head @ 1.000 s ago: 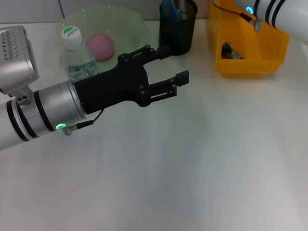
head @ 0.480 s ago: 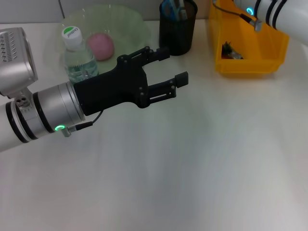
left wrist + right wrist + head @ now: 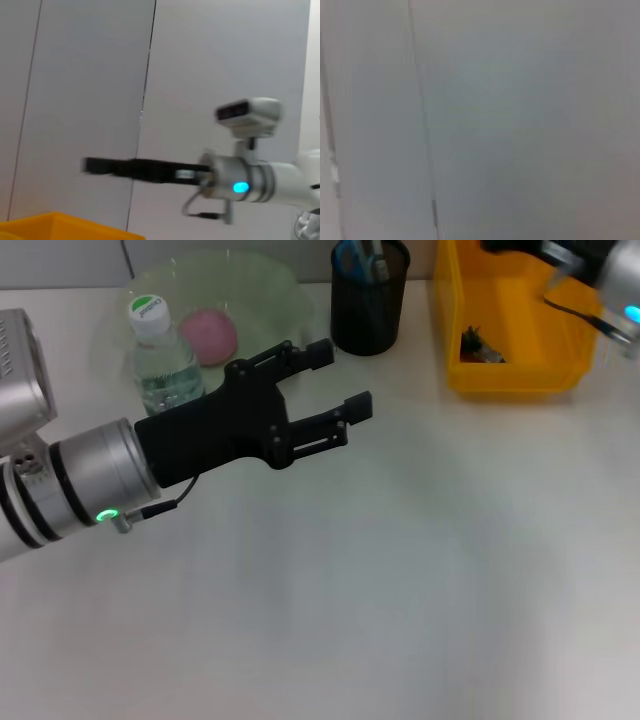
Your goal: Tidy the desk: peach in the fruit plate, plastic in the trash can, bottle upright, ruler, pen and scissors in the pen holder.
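The left gripper (image 3: 335,375) hovered over the desk (image 3: 400,570) with its fingers spread and empty, just in front of the upright bottle (image 3: 157,355). The peach (image 3: 208,335) lay in the green fruit plate (image 3: 270,285). Scissors (image 3: 360,255) stood in the black pen holder (image 3: 370,305). Plastic (image 3: 478,345) sat in the yellow trash can (image 3: 520,330), where the right gripper (image 3: 100,165) reached above it; whether its fingers were apart could not be told.

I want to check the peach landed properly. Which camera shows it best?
The head view: the peach sits in the fruit plate, behind the upright bottle. The left wrist view shows only wall, the right arm and a yellow corner; the right wrist view shows only wall.
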Available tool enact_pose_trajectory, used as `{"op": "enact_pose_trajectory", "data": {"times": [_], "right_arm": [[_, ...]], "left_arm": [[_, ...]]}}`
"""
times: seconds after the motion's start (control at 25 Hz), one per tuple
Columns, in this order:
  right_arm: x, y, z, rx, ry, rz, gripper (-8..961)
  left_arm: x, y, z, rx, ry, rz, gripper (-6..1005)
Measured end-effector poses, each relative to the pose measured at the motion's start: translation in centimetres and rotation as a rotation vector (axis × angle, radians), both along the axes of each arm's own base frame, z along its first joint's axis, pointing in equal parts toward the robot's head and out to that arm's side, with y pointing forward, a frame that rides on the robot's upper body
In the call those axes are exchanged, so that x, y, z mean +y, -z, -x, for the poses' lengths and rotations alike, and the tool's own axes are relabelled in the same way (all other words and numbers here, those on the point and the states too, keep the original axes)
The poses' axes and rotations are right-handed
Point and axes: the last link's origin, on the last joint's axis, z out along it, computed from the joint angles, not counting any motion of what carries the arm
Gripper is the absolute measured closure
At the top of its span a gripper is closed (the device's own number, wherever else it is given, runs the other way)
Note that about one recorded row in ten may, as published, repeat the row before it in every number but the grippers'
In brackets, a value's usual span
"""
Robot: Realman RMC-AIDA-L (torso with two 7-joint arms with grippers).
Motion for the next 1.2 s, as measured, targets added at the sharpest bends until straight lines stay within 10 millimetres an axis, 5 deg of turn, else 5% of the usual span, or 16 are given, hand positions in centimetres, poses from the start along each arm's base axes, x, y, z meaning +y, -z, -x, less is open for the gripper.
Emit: {"op": "enact_pose_trajectory", "data": {"times": [0.4,0.68,0.96,1.2], "right_arm": [[-8.2,-2.3,-3.5,0.05,-0.092,0.144,180],[-14.3,-2.1,-6.9,0.163,-0.143,0.201,133],[-19.8,-1.4,-7.3,0.149,-0.32,0.353,133],[-21.7,-0.4,-7.2,0.146,-0.393,0.434,133]], "left_arm": [[-0.7,-0.3,1.0,-0.001,-0.02,-0.003,207],[-3.4,-1.4,2.4,-0.037,0.035,-0.019,209],[-5.7,-1.2,3.9,0.0,0.059,0.053,215],[-6.7,-0.7,4.5,0.034,0.072,0.1,215]]}}
